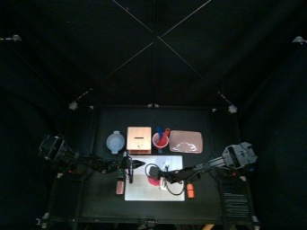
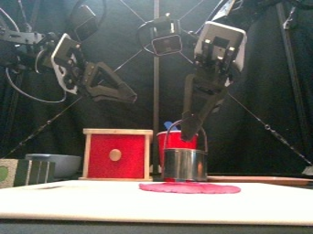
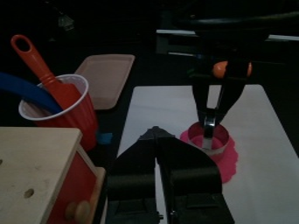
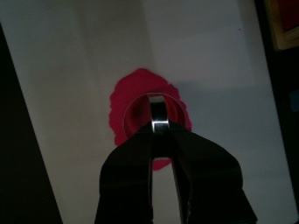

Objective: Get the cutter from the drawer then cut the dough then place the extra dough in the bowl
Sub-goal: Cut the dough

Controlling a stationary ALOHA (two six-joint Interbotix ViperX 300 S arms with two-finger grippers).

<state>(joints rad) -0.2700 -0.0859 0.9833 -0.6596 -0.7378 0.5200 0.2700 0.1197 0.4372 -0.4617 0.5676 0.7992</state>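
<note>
A red plastic cup (image 3: 59,103) holds a blue toy knife (image 3: 17,87) and a red toy tool (image 3: 35,61). The round shiny metal cutter (image 2: 184,164) stands on the flat pink dough (image 2: 189,188) on the white cutting board (image 3: 152,101), and the right gripper (image 2: 193,132) pinches its strap handle. The left gripper (image 3: 158,138) is pressed together nearby.

Back wall: a black curtain (image 1: 153,54) fills the upper half of the overhead view.
Side walls: more black curtains (image 1: 27,117) close the booth on the left and right.
Table: a small black table (image 1: 102,196) with a matte surface sits in the lower half of the overhead view.
Level view: the dark curtain hangs behind everything.
Light: dim, with the curtains and the table nearly equally black.
</note>
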